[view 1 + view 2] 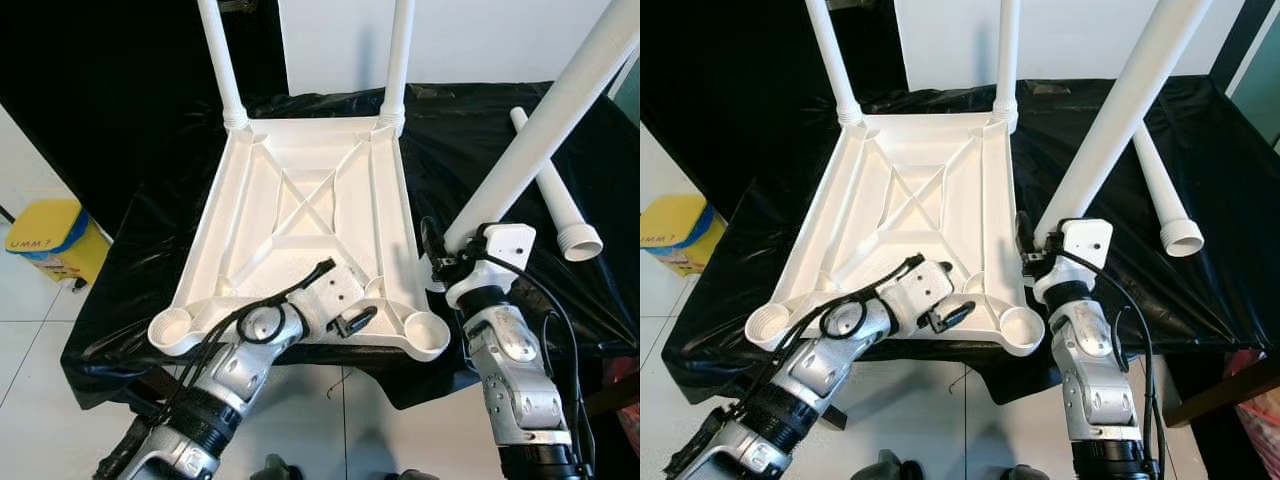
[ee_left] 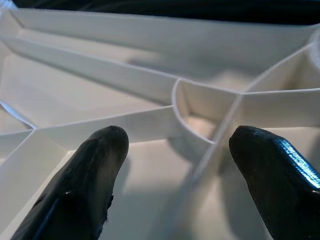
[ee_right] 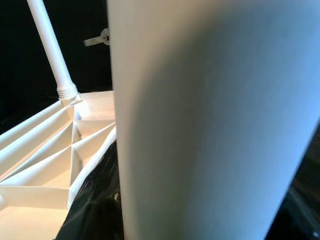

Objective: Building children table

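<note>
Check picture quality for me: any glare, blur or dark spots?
Eye views: sharp, evenly lit. Left wrist view: end effector fingers blurred, bluish glare on one; tabletop ribs soft. Right wrist view: held leg a shaded blur, background dark.

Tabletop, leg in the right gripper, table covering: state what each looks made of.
Tabletop: moulded white plastic, matt; ribs and round corner sockets suggest it.
Leg held by the right gripper: likely the same plastic, smooth tube.
Covering: thin black plastic sheet, glossy and wrinkled, though coated fabric is possible.
</note>
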